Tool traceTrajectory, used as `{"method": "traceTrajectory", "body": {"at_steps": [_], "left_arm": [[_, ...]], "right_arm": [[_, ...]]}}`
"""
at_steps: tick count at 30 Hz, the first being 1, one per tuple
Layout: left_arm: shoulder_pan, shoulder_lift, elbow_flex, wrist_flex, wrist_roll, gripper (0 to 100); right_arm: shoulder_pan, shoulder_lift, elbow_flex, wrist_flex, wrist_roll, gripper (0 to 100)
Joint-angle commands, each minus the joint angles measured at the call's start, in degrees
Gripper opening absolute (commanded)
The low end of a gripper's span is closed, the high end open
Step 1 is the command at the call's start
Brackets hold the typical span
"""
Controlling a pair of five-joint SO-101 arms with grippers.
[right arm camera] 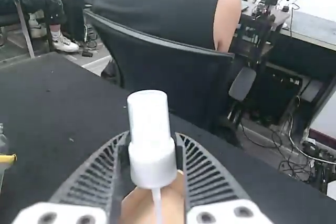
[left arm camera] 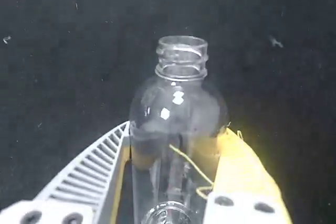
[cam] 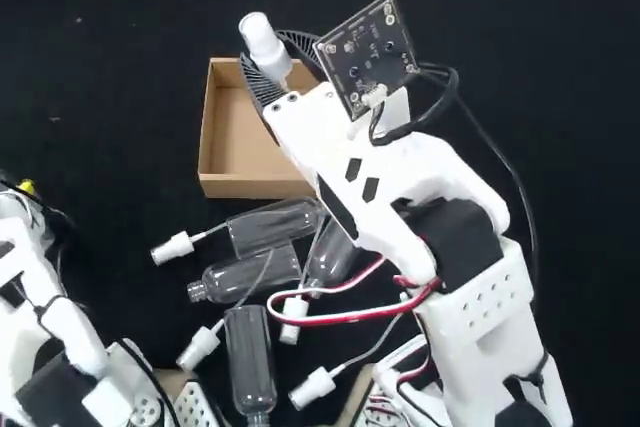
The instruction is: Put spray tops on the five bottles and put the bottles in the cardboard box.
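ribbed right gripper clamps a smooth white spray top — left gripper is part open around a clear bottle.

We see a black table, a brown cardboard box, clear bottles and white spray tops. We find the left end effector yellow and ribbed white.

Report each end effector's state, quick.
Left end effector: part open around a clear, uncapped plastic bottle.
Right end effector: closed on a white plastic spray top.
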Motion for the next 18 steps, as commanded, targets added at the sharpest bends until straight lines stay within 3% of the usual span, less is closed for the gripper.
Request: {"method": "traceTrajectory", "body": {"at_steps": [1,6,9,14,18], "left_arm": [[1.63,-2.20,-0.92,-2.11,-1.67,4],[6.64,-11.78,4.97,-1.85,-1.76,3],[11.82,-23.47,7.16,2.90,-1.58,3],[27.47,-46.24,7.52,15.30,1.67,3],[39.43,-58.73,13.14,13.45,1.93,3]], "right_arm": [[0.18,-1.98,-0.57,-0.88,-1.49,1.1],[0.18,-1.80,-2.95,-4.48,-14.95,1.1],[0.18,-1.63,-3.03,-10.90,-22.42,1.1],[0.26,-1.54,-2.86,-17.05,-21.71,1.1],[0.18,-1.45,-2.86,-21.19,-22.68,1.1]]}}
